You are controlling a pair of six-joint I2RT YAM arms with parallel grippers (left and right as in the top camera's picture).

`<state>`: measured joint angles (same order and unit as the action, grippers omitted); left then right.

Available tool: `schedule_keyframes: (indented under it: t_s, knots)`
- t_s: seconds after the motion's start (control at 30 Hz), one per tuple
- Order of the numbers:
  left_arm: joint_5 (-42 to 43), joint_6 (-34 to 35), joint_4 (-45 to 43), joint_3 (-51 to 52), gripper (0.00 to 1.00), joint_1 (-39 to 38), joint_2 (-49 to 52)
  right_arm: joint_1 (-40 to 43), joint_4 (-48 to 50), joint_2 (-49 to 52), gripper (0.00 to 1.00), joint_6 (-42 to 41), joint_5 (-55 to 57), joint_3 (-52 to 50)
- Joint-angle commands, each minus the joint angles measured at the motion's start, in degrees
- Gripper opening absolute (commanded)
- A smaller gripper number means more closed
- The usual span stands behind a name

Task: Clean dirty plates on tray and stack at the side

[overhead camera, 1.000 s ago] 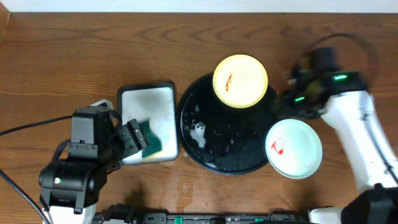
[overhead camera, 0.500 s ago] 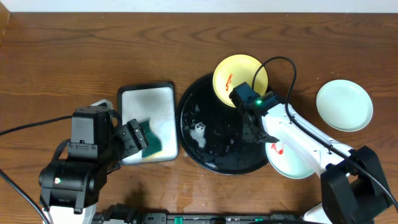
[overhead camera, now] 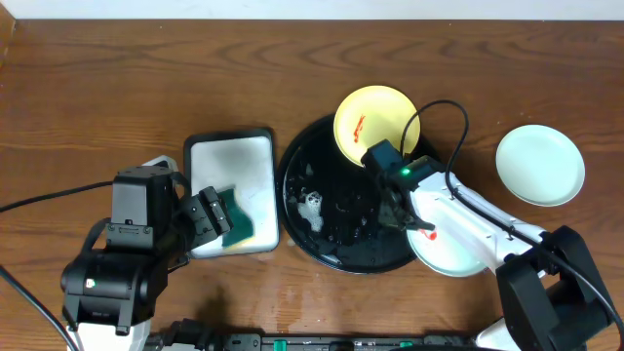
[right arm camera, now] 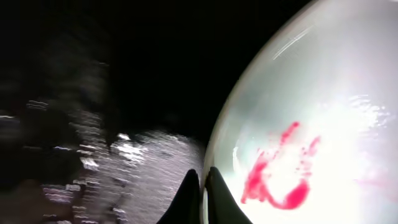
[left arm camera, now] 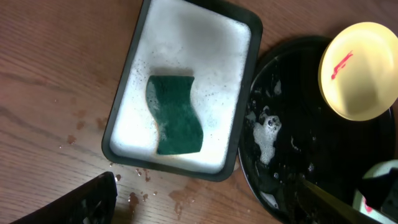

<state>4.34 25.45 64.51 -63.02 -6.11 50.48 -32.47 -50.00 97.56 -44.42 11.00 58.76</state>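
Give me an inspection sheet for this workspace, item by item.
Surface: wooden table, water drops beside the sponge tray.
Job's things: yellow plate, red smear, on the far rim of the black dish; smeared mint plate overlapping its right rim; unsmeared mint plate apart at right; green sponge in the foamy tray.
Clutter: nothing seen.
Pincers: left pincer open, over the tray's near end; right pincer shut on the smeared mint plate's rim.
Cables: black cable looping from the right arm past the yellow plate; second cable at left.
Surroundings: pale strip along the far edge; nothing else seen.
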Motion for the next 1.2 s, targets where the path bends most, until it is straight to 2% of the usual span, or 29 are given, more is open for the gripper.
schedule_keyframes:
  t_s: [0.0,0.17,0.27,0.33,0.5,0.57,0.6,0.67,0.77,0.93,1.17]
  knots:
    - [-0.48,-0.35,0.17,-0.96,0.86,0.22,0.07,-0.26,3.43,-0.42,0.01,6.58,-8.83,0.42]
    - [-0.48,-0.35,0.17,-0.96,0.86,0.22,0.07,-0.28,8.59,-0.7,0.01,14.51,-17.09,0.44]
    - [-0.48,-0.35,0.17,-0.96,0.86,0.22,0.07,-0.39,12.9,-0.7,0.01,14.14,-23.98,0.44]
    - [-0.48,-0.35,0.17,-0.96,0.86,0.22,0.07,-0.66,15.85,-0.7,0.01,10.75,-27.28,0.44]
    - [-0.48,-0.35,0.17,-0.96,0.86,0.22,0.07,-2.23,17.51,-0.7,0.01,-4.81,-28.02,0.42]
    - [-0.48,-0.35,0.17,-0.96,0.86,0.22,0.07,-3.48,18.56,-0.7,0.02,-6.62,-28.0,0.44]
    - [-0.48,-0.35,0.17,-0.96,0.86,0.2,0.07,-4.2,19.69,-0.7,0.11,-6.51,-28.02,0.42]
    - [-0.48,-0.35,0.17,-0.96,0.86,0.2,0.07,-5.97,23.08,-0.7,0.29,-2.32,-28.52,0.42]
    - [-0.48,-0.35,0.17,-0.96,0.86,0.22,0.07,-8.41,27.87,-0.7,0.36,8.55,-31.43,0.57]
    - [-0.48,-0.35,0.17,-0.96,0.86,0.22,0.07,-6.27,22.77,-1.49,0.37,20.04,-30.25,3.8]
    - [-0.48,-0.35,0.17,-0.96,0.86,0.22,0.07,9.86,3.8,-3.28,0.36,31.89,-23.08,10.73]
